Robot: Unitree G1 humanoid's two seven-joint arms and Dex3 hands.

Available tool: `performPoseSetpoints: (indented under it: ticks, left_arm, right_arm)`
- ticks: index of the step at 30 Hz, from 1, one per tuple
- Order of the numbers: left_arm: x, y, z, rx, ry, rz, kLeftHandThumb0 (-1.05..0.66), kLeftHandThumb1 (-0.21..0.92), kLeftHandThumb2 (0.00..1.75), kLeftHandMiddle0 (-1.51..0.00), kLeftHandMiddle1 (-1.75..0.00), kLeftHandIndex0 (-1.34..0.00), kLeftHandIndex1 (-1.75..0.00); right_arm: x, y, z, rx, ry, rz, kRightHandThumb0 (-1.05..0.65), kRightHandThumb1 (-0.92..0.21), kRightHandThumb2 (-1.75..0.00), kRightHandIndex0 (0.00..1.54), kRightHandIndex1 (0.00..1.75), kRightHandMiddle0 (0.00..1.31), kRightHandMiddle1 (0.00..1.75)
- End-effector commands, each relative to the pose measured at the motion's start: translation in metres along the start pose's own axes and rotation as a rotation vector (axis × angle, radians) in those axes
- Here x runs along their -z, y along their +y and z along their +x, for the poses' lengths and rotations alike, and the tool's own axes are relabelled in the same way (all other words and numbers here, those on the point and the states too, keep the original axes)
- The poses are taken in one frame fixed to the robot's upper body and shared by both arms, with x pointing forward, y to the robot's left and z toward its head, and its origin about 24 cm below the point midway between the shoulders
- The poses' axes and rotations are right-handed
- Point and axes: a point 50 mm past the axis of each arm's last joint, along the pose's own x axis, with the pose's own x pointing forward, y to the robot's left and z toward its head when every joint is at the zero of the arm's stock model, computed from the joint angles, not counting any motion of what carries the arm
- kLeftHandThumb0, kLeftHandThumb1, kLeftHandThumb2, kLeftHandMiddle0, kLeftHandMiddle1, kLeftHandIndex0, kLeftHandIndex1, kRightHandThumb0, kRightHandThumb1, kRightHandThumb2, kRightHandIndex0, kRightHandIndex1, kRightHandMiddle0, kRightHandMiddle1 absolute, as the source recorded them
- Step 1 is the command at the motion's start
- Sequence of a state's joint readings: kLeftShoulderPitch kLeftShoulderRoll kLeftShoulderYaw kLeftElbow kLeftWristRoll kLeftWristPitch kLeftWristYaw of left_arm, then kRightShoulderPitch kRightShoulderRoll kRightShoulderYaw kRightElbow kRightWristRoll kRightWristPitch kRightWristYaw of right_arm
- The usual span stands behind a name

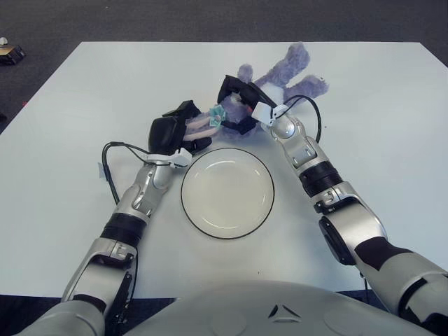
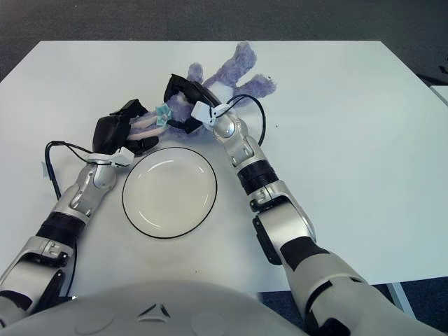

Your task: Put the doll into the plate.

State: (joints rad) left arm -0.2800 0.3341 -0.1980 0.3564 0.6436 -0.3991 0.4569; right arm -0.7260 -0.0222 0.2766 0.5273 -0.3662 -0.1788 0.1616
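A: Doll (image 1: 280,77) status? Start near and work outward.

B: Nearest is the plate (image 1: 227,192), white with a dark rim, flat on the white worktop (image 1: 70,105). Nothing lies in it. Judged progress: grasp stage only; lift and transfer into the plate not yet done.

A: Hands?

B: Just beyond the plate's far-left rim, left hand (image 1: 175,129). Its fingers (image 1: 199,143) are curled around the doll's pale pink part, next to a small teal bow (image 1: 219,116). Beyond the far rim, right hand (image 1: 241,105), its fingers (image 1: 231,87) closed over the purple body from the right.

A: And the doll itself?

B: Purple plush, lying on the worktop past the plate, apart from the rim. Near end sits between the two hands, covered by both. Limbs stretch away up and right, free of either hand. It is not lifted clear of the worktop.

A: Remaining?

B: Raise it and bring it toward the robot, over the plate, then release.
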Motion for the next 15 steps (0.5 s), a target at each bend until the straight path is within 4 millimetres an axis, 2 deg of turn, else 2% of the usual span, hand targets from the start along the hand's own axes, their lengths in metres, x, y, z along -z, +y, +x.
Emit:
performPoseSetpoints:
  ticks: [1, 9, 12, 15]
  left_arm:
    - [0.0009, -0.003, -0.0025, 0.021, -0.013, -0.002, 0.13, 0.44, 0.96, -0.9, -1.75, -0.71, -1.75]
    - [0.0021, -0.003, -0.0022, 0.034, -0.034, -0.003, 0.13, 0.43, 0.98, -0.9, -1.75, -0.71, -1.75]
    - [0.0025, -0.003, -0.0021, 0.036, -0.038, -0.002, 0.13, 0.42, 0.98, -0.9, -1.75, -0.71, -1.75]
    - [0.0029, -0.0032, -0.0018, 0.04, -0.043, -0.001, 0.14, 0.42, 0.98, -0.9, -1.75, -0.7, -1.75]
  right_arm:
    - [-0.0033, -0.001, 0.0028, 0.021, -0.005, 0.053, 0.0, -0.5, -1.03, 0.47, 1.7, 0.41, 1.6]
    - [-0.0035, -0.0045, 0.0023, 0.048, -0.002, 0.097, -0.01, -0.61, -0.76, 0.56, 1.52, 0.46, 1.42]
    - [-0.0036, -0.0058, 0.0019, 0.056, 0.0, 0.112, -0.01, -0.63, -0.72, 0.57, 1.49, 0.47, 1.39]
    - [-0.0035, -0.0086, 0.0007, 0.082, 0.006, 0.149, -0.01, -0.82, -0.42, 0.54, 1.47, 0.39, 1.35]
